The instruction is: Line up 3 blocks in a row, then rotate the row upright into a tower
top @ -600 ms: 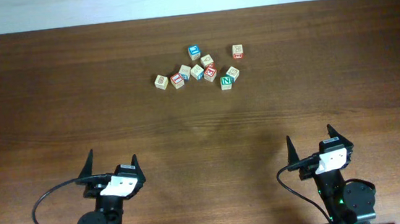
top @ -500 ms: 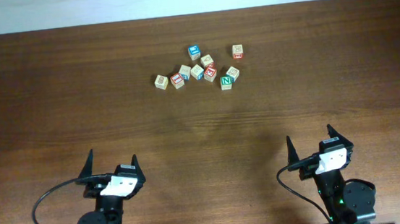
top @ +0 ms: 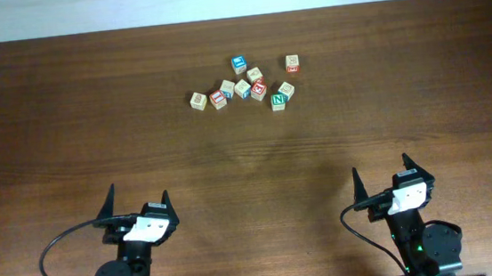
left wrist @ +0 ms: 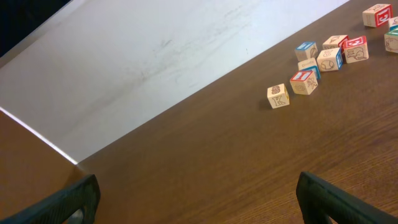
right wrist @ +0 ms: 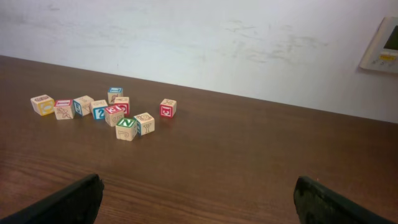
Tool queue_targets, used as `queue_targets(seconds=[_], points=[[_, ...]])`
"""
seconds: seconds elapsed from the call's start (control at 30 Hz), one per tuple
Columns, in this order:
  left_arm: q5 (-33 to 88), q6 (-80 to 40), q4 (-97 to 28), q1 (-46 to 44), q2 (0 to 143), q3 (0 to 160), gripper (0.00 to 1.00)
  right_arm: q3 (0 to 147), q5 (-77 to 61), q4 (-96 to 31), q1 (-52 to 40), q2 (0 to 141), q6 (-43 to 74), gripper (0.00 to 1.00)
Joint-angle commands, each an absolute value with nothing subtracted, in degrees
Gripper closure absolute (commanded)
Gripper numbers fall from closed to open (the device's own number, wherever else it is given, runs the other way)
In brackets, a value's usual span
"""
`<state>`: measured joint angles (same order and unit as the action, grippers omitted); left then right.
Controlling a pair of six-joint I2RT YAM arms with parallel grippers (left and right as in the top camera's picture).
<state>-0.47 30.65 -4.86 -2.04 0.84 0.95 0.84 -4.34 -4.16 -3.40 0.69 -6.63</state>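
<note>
You had the broad brown worktop (top: 69,153) before you, with one loose cluster of lettered cubes toward its far edge, a little right of centre. The left arm (top: 138,232) and the right arm (top: 408,200) sat at the near edge, well apart from that cluster and from each other. On both, the jaws stood spread wide with nothing between them.

None of the blocks looked handled, so I judged the first reach to be the step in hand. The right arm seemed the better placed. The green N block (top: 278,100) lay at the near right corner of the cluster, just beside a pale cube (top: 285,89) on its far right. You would have done well to come down over it from the near side, jaws across its free faces, lift it only slightly, turn it and set it back flat.

The pale block with red (top: 292,62) stood alone at the far right and looked the easiest to take. The blue-topped block (top: 239,64) sat at the cluster's far side, near a neighbour, and was best approached from the far side to avoid nudging the others.
</note>
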Motion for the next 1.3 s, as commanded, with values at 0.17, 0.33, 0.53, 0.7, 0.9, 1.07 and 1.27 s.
queue_targets(seconds=[0.17, 0.33, 0.53, 0.7, 0.9, 1.07, 1.27], points=[[-0.3, 31.4, -4.8, -1.6, 0.3, 0.5, 0.01, 0.3, -4.1, -4.1, -3.0, 0.3, -6.6, 0.02], [-0.3, 31.4, -4.8, -1.6, 0.3, 0.5, 0.01, 0.3, -4.1, -4.1, -3.0, 0.3, -6.6, 0.02], [-0.3, 31.4, -4.8, -1.6, 0.3, 0.5, 0.01, 0.3, -4.1, -4.1, -3.0, 0.3, -6.6, 0.02], [-1.2, 31.4, -4.7, -1.6, 0.3, 0.5, 0.01, 0.3, -4.1, -4.1, -3.0, 0.3, -6.7, 0.02], [0.5, 31.4, -4.6, -1.6, 0.3, 0.5, 0.01, 0.3, -4.2, -3.6, -3.0, 0.3, -6.7, 0.02], [1.5, 27.6, -4.7, -1.6, 0.5, 0.5, 0.01, 0.3, -5.5, -3.6, -3.0, 0.3, -6.6, 0.02], [5.0, 26.2, -3.9, -1.6, 0.8, 0.5, 0.01, 0.8, -7.3, -2.3, -3.0, 0.3, -5.5, 0.02]])
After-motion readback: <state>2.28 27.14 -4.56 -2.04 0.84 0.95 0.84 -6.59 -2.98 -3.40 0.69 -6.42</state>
